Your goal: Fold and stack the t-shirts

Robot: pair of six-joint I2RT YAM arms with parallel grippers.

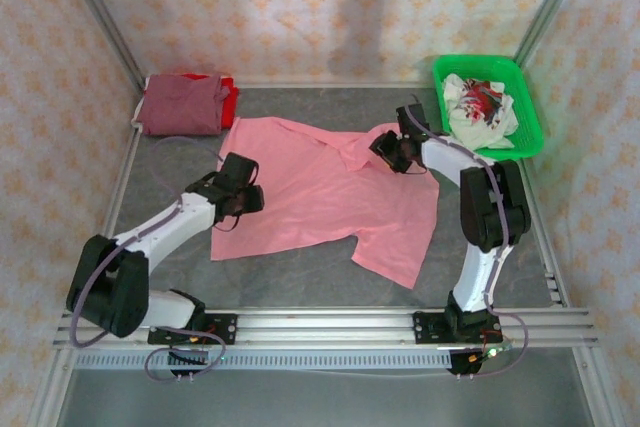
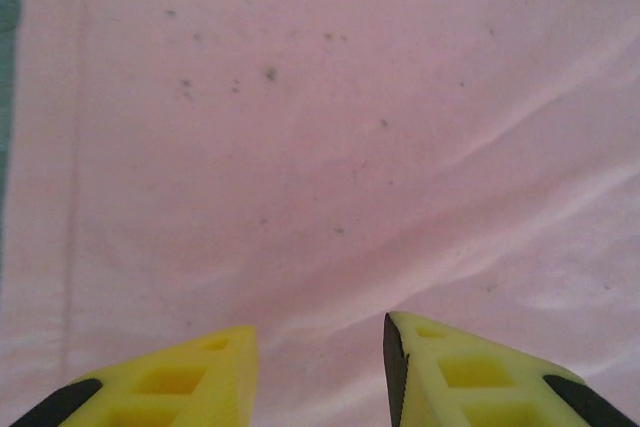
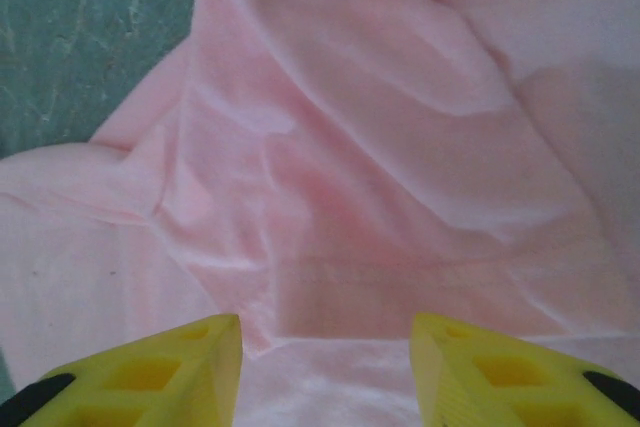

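A salmon-pink short-sleeved cloth t-shirt [image 1: 320, 197] lies spread out, front up and a little rumpled, across the middle of the grey-green stone-patterned table [image 1: 300, 282]. Its collar points toward the far right and one sleeve trails toward the near right. From the left wrist camera the pink cloth [image 2: 330, 147] looks nearly flat, flecked with small dark specks, with a sliver of table at its left edge. From the right wrist camera it [image 3: 400, 197] is creased into soft folds, with bare table [image 3: 90, 37] off to the upper left.

The left gripper [image 1: 245, 197] sits low over the shirt's left side, its yellow fingers [image 2: 200, 377] parted with flat fabric showing between them [image 2: 320, 367]. The right gripper [image 1: 392, 152] hangs over the collar end, its jaws also spread apart above the wrinkled cloth [image 3: 325, 367].

In the far left corner rests a folded maroon t-shirt [image 1: 182, 105] lying on a folded red t-shirt [image 1: 229, 102], whose edge peeks out to the right. In the far right corner stands a bright green plastic basket [image 1: 530, 97] holding a crumpled white-and-red cloth [image 1: 480, 107]. A silver aluminium rail [image 1: 330, 327] runs along the near edge, carrying both arm bases.
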